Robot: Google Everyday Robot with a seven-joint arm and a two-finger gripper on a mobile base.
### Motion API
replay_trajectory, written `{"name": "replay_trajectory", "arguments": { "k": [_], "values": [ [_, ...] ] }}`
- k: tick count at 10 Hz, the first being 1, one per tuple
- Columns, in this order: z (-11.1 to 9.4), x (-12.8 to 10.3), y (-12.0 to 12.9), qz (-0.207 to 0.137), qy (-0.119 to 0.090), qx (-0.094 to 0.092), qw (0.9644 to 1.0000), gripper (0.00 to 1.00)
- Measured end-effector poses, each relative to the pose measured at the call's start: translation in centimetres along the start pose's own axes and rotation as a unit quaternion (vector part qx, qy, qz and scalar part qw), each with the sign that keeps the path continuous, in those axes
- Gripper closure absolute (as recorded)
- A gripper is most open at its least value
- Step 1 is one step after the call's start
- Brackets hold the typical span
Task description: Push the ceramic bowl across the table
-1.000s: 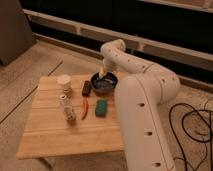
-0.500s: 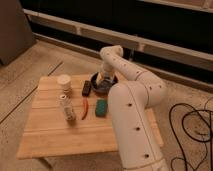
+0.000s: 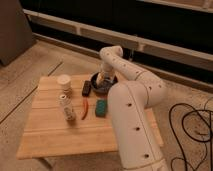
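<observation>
The ceramic bowl (image 3: 101, 88), small and dark, sits near the far edge of the wooden table (image 3: 55, 135), partly covered by my arm. My gripper (image 3: 103, 80) reaches down from the white arm into or right against the bowl's top. Its tip is hidden against the dark bowl.
Left of the bowl lies a flat black block (image 3: 87, 88). A cream cup (image 3: 64, 81) stands at the far left, a white bottle (image 3: 66, 107) in front of it. A red chili (image 3: 84, 109) and a green sponge (image 3: 101, 107) lie mid-table. Cables (image 3: 190, 125) trail on the floor right.
The arm has swung a little further over the table's right side. The gripper stays at the bowl, which has barely shifted.
</observation>
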Motion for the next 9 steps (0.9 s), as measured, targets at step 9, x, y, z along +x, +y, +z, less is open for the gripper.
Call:
{"name": "replay_trajectory", "arguments": {
  "k": [9],
  "values": [
    [-2.1, 3.4, 5.0, 0.057, -0.069, 0.018, 0.9958, 0.35]
  ]
}}
